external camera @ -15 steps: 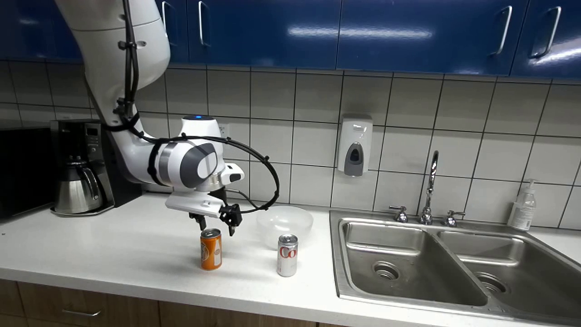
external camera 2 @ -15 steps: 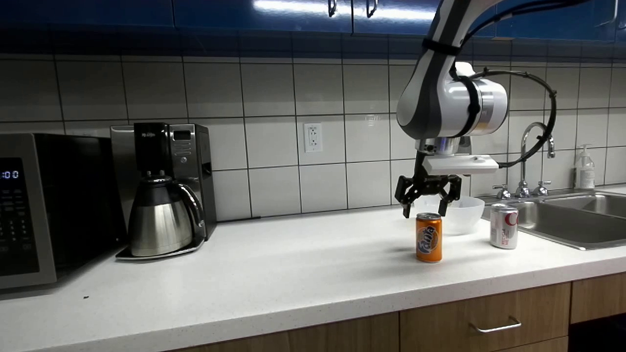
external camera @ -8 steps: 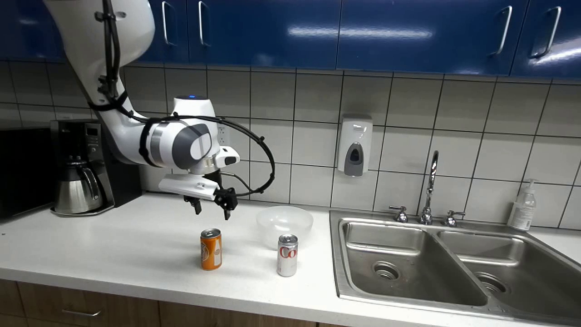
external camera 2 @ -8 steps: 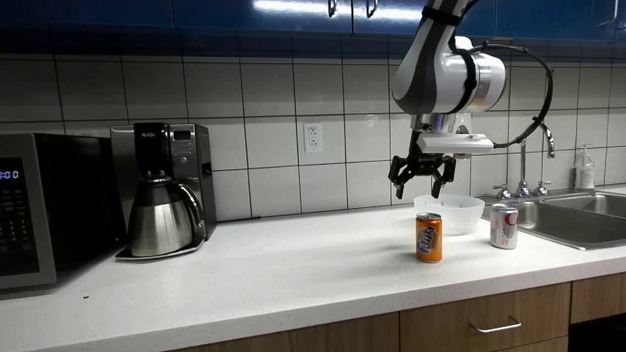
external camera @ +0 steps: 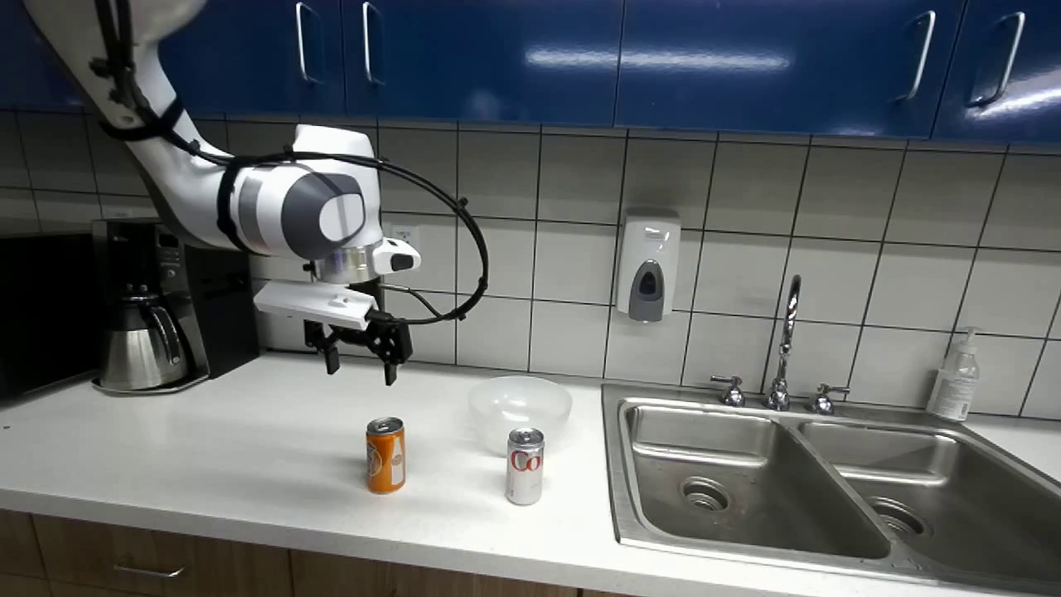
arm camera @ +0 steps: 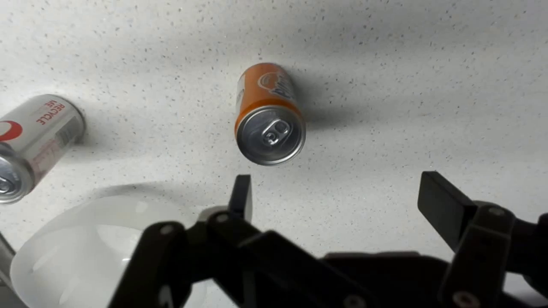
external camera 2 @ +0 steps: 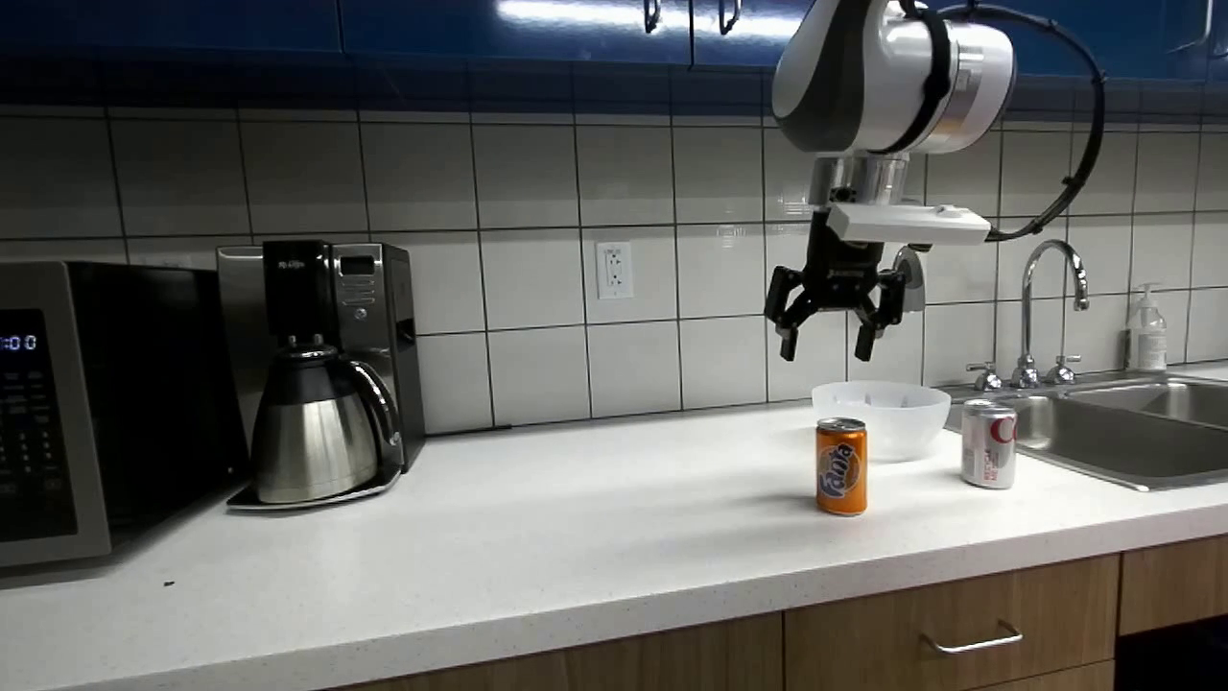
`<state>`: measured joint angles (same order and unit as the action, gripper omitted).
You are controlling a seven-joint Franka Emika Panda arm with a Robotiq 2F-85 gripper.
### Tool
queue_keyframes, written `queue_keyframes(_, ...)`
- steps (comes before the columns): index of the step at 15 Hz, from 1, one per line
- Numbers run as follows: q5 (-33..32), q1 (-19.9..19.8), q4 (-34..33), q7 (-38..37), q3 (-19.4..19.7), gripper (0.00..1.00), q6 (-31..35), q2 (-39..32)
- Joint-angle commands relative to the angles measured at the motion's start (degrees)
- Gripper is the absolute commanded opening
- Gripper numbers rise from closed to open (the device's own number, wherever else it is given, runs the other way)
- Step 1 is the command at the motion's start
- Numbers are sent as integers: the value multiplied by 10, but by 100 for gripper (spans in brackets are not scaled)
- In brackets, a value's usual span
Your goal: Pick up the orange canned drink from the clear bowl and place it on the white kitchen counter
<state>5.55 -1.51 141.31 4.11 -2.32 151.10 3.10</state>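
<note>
Pale tiled wall [external camera: 576, 259], glossy blue cabinets [external camera: 489, 50], streaks of reflected light [external camera: 704, 60], wooden drawers [external camera 2: 887, 619]

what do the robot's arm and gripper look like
The arm is white and rounded, with dark grey panels and silvery metal bands; black straps wrap it, and a black cable loops out. A flat white bar is mounted by the gripper, which is black, with jointed linkages and two blocky fingers. Its pale marking is too small to read.
</note>
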Motion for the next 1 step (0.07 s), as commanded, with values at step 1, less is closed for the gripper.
queue_keyframes(1,-2,9,4,-2,8,100,-5,8)
